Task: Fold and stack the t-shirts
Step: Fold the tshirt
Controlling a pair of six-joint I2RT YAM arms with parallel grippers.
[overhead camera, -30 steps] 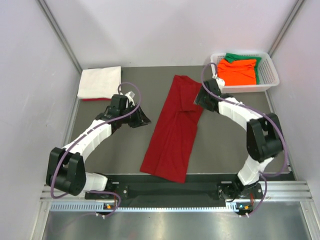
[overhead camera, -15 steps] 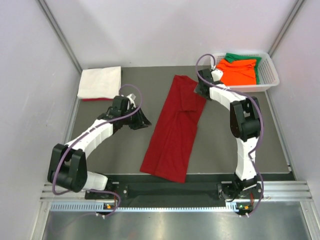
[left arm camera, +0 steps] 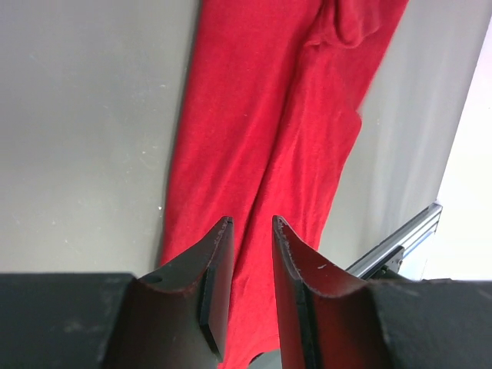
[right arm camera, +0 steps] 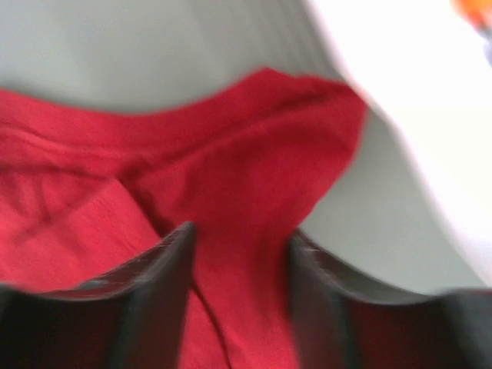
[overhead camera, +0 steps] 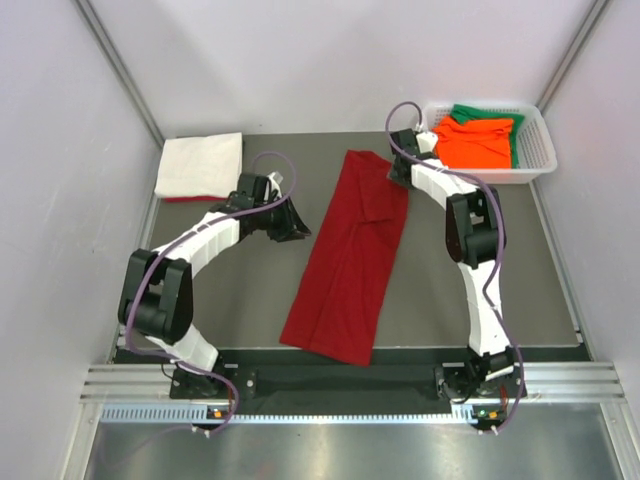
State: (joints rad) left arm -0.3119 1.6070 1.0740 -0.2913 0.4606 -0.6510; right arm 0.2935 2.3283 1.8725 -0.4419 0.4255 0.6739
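The dark red t-shirt (overhead camera: 350, 250) lies on the table folded lengthwise into a long strip that runs from far to near. My left gripper (overhead camera: 297, 228) sits at its left edge; in the left wrist view it (left arm camera: 252, 223) is open by a narrow gap and empty, just over the red cloth (left arm camera: 269, 115). My right gripper (overhead camera: 396, 172) is at the shirt's far right corner; in the blurred right wrist view it (right arm camera: 240, 234) is open over that corner (right arm camera: 231, 169). A folded white t-shirt (overhead camera: 200, 163) lies at the far left. The orange t-shirt (overhead camera: 478, 140) and the green t-shirt (overhead camera: 480, 113) lie in the basket.
The white lattice basket (overhead camera: 500, 177) stands at the far right corner. A sliver of red cloth (overhead camera: 180, 199) shows under the white shirt. Pale walls close in both sides and the back. A metal rail (overhead camera: 350, 395) runs along the near edge.
My right gripper has moved from the shirt's right edge up to its far right corner. My left gripper has moved right and a little farther, up to the shirt's left edge.
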